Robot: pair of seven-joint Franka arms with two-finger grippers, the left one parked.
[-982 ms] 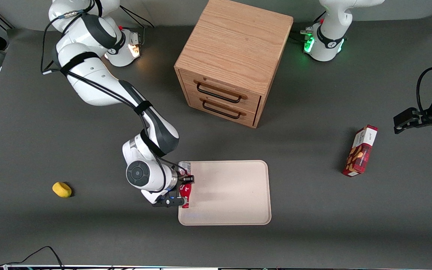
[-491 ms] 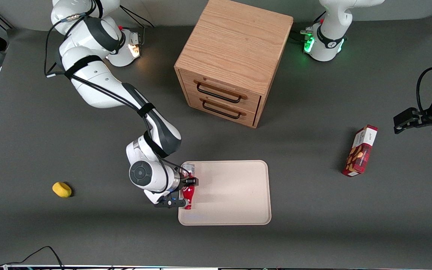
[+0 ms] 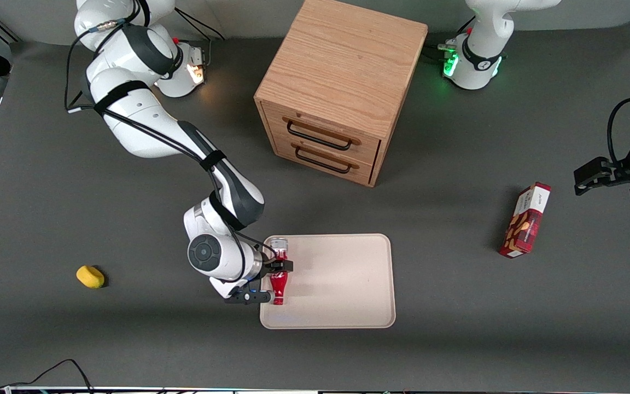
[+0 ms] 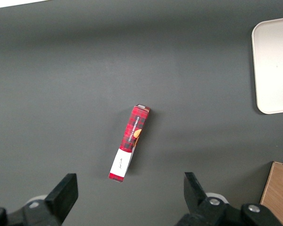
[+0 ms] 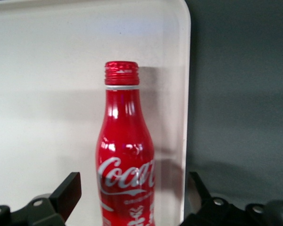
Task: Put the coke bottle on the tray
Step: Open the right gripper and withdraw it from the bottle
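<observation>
The red coke bottle (image 3: 278, 276) lies on the cream tray (image 3: 348, 284), along the tray's edge toward the working arm's end. Its red neck points toward the front camera and its silver base away from it. My right gripper (image 3: 272, 282) is over the bottle's body and is open. In the right wrist view the bottle (image 5: 125, 141) lies between the two black fingers (image 5: 68, 190) with a gap on each side, on the tray (image 5: 47, 70) near a rounded corner. A corner of the tray also shows in the left wrist view (image 4: 273, 61).
A wooden drawer cabinet (image 3: 342, 82) stands farther from the front camera than the tray. A red snack box (image 3: 525, 221) stands toward the parked arm's end and shows in the left wrist view (image 4: 129, 148). A small yellow object (image 3: 90, 276) lies toward the working arm's end.
The gripper moved the bottle slightly farther in over the tray. The bottle now lies straighter, and the fingers stand apart from it.
</observation>
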